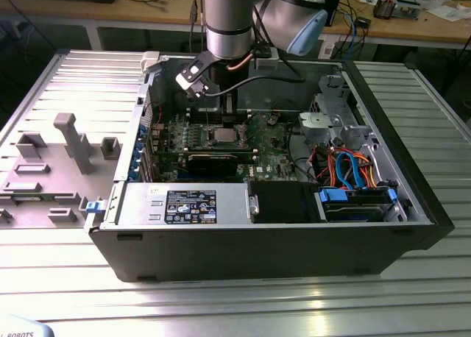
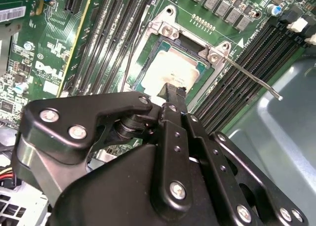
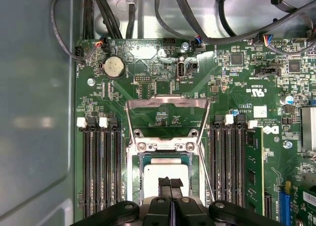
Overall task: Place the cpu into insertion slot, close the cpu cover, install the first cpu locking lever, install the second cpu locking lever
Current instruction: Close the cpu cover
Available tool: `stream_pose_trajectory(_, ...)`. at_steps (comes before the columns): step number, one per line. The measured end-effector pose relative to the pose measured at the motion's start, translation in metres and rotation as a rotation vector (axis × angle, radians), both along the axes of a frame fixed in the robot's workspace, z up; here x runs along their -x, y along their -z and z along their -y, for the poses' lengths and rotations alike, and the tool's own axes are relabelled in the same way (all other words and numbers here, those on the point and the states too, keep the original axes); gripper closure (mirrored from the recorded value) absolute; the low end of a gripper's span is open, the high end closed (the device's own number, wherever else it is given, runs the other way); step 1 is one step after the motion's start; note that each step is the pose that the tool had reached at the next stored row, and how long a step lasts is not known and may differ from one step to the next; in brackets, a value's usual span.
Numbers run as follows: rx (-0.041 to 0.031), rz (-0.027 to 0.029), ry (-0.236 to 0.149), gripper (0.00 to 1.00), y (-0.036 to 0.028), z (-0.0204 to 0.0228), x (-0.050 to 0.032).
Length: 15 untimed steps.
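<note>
Ribbed metal worktop (image 1: 243, 307) w/ open PC case (image 1: 294, 252) lying on it, grey plastic fixtures (image 1: 70, 142) off to exterior view's left. Arm (image 1: 228, 20) coming straight down from above, wrist vertical, reaching into case over green motherboard (image 1: 276, 149), cam bracket sticking out at wrist level. Claw (image 3: 170, 182) pointed down at socket area, black linkage bars filling foreground in both wrist views. Fingers pressed together, no gap btwn them, nothing gripped. Tip (image 2: 173, 90) right over cpu (image 3: 153, 176), at its pale metal top; contact vs. just above: can't tell. Cpu (image 2: 173, 70) sitting flat inside insertion slot (image 3: 133, 176), shiny rim showing around it. Cpu cover (image 3: 168, 105) flipped open, tilted back from hinge side, board visible thru its window. One thin locking lever (image 2: 252, 78) unlatched, sticking out from socket corner over black RAM slots (image 3: 101, 167). Coin cell (image 3: 114, 66) further up board, well apart from socket. Blue/orange cables (image 1: 353, 168) + drive cage at exterior view's right of case.
</note>
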<state>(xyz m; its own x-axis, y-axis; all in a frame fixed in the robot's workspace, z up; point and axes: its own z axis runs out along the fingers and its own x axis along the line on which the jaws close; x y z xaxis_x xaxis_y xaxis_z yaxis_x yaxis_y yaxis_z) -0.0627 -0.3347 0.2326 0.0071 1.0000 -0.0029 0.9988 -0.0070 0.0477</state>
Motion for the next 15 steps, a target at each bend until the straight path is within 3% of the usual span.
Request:
stream_pose_trajectory(12,0.0,0.0001,0.0,0.89,-0.0126,0.0,0.0)
stream_pose_trajectory(15,0.008,0.0,0.0,0.89,-0.0126,0.0,-0.0001)
